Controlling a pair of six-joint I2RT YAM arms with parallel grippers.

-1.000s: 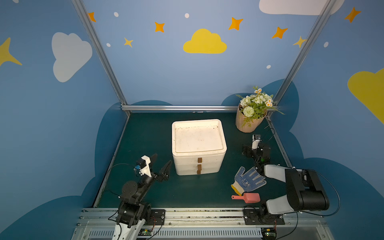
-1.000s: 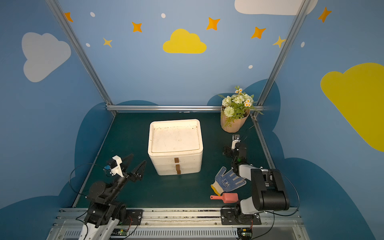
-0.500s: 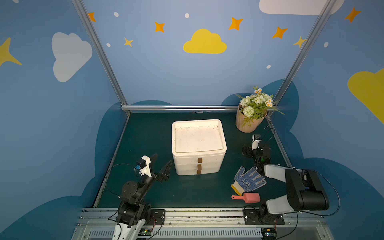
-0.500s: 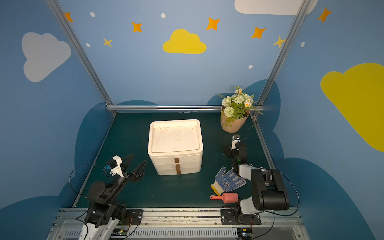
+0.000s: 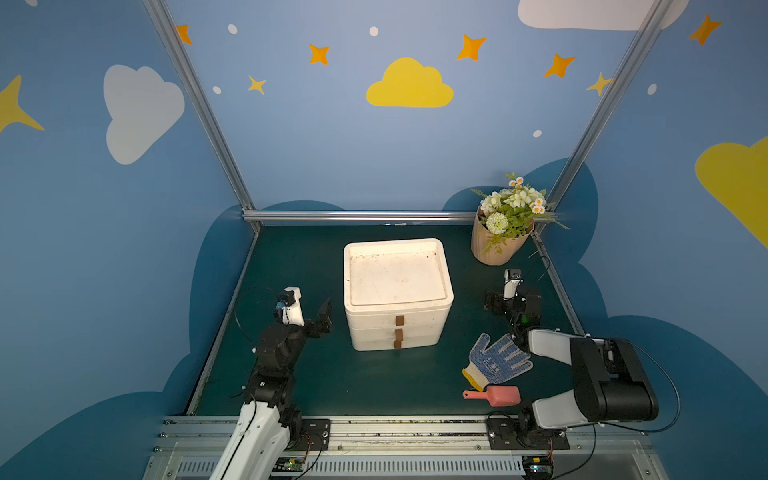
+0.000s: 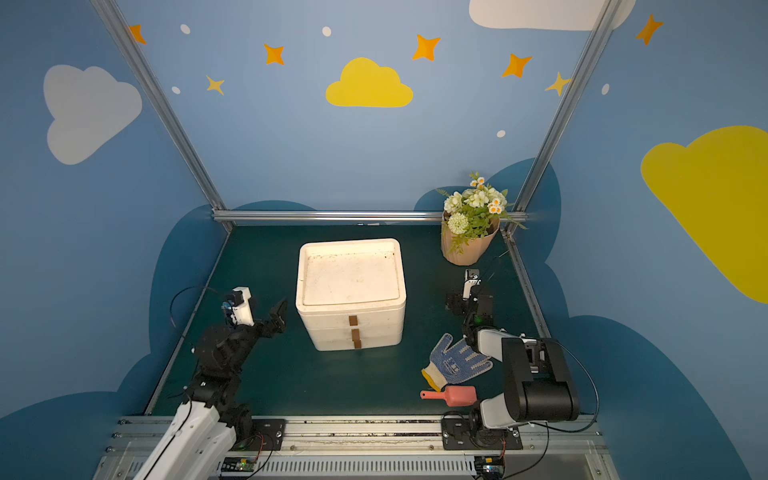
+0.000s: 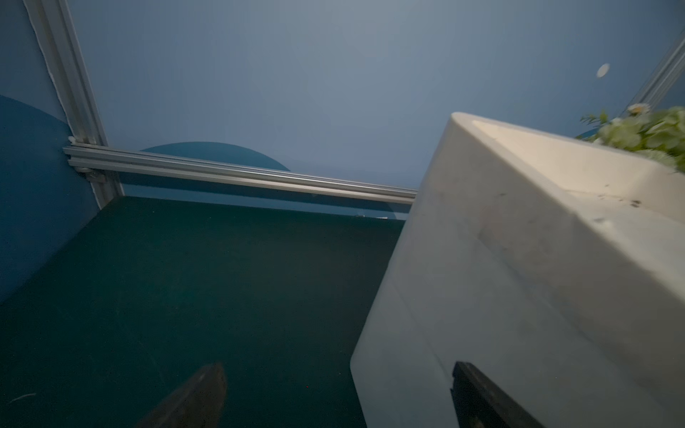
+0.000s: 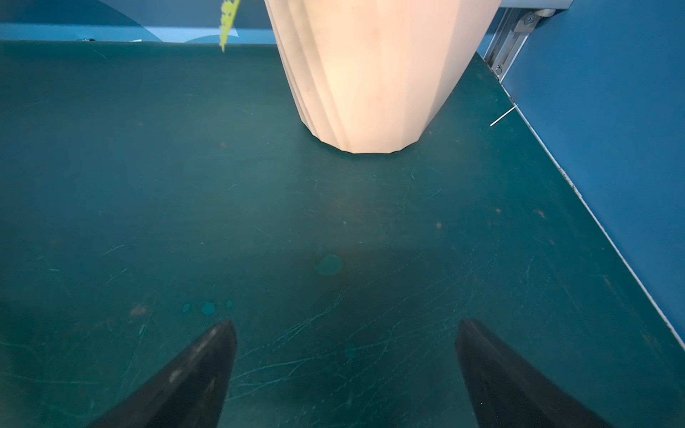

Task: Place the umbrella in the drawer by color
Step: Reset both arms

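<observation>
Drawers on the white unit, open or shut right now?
Shut. In both top views all three fronts of the drawer unit sit flush, brown tabs stacked in line.

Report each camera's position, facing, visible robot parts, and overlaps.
Both top views: high in front, looking down on the dark green table; both arms, left pincer, right pincer.
Left wrist: low, facing the back wall beside the white foam drawer box; own open pincer.
Right wrist: low, facing the beige ribbed vase; own open pincer.
Shared: top views and left wrist see the box; top and right wrist, the vase.
</observation>
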